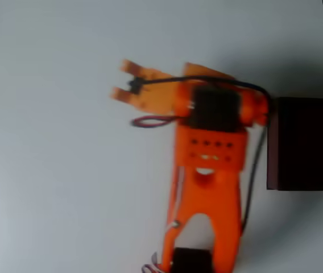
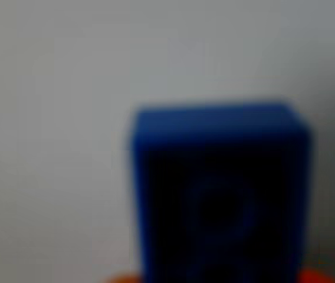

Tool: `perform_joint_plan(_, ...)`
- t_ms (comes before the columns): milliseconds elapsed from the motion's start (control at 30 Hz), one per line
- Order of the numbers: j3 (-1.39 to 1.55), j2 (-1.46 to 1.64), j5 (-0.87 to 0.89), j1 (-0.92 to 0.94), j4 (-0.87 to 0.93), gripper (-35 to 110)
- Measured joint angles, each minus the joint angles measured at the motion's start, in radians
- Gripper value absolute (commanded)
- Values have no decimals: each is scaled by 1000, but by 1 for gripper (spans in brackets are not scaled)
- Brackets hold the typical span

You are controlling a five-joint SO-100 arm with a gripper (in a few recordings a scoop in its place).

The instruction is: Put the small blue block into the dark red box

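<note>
Here, the wrist view shows the small bright blue block (image 2: 217, 194) close up, apparently clamped in the orange 2-finger gripper (image 1: 123, 81). Overhead, the dark maroon-red box (image 1: 306, 142) sits well apart; a loose grip could drop it early.

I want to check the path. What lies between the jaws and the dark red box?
In the overhead view, the orange arm's own wrist and black motor lie between the gripper and the dark red box, with a black cable.
</note>
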Motion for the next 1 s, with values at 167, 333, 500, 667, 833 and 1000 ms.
perform_joint_plan(167,28,11,-77,221,-38,0)
perform_joint_plan(333,-6,-37,-129,373,-64,0)
perform_joint_plan(500,-103,-172,-140,503,-66,0)
perform_joint_plan(667,-225,-342,-155,575,-67,0)
perform_joint_plan(833,-448,-541,-152,614,-25,13)
perform_joint_plan(1000,-468,-571,-152,643,-15,15)
